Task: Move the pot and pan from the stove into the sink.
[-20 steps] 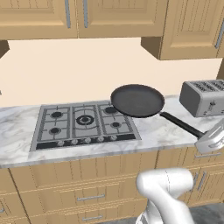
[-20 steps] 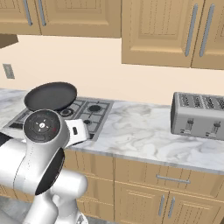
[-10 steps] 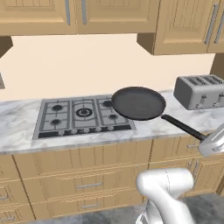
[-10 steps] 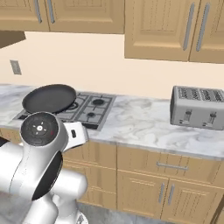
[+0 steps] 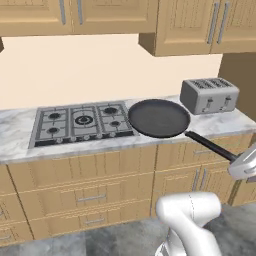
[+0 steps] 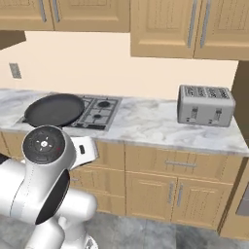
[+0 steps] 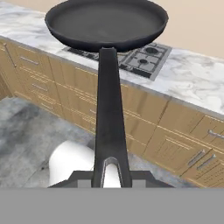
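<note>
The pan (image 5: 159, 117), shallow and dark, hangs level above the counter's front edge, just right of the stove (image 5: 80, 122). Its long black handle (image 5: 210, 145) runs back to my gripper (image 5: 244, 164) at the right edge, which is shut on the handle's end. In the hand view the handle (image 7: 109, 113) rises from between my gripper (image 7: 110, 176) fingers up to the pan (image 7: 107, 22), with the stove (image 7: 144, 59) behind it. The right base view has the pan (image 6: 54, 108) over the stove's (image 6: 99, 111) left part. The pot and the sink are out of view.
A steel toaster (image 5: 209, 95) stands on the marble counter (image 5: 20, 147) right of the stove, also at the counter's right end (image 6: 205, 104). Wooden cabinets hang above and drawers run below. Grey floor lies in front of the counter.
The whole scene has slid left in the left base view, so the camera base has moved. The pan stays held the same way in my gripper.
</note>
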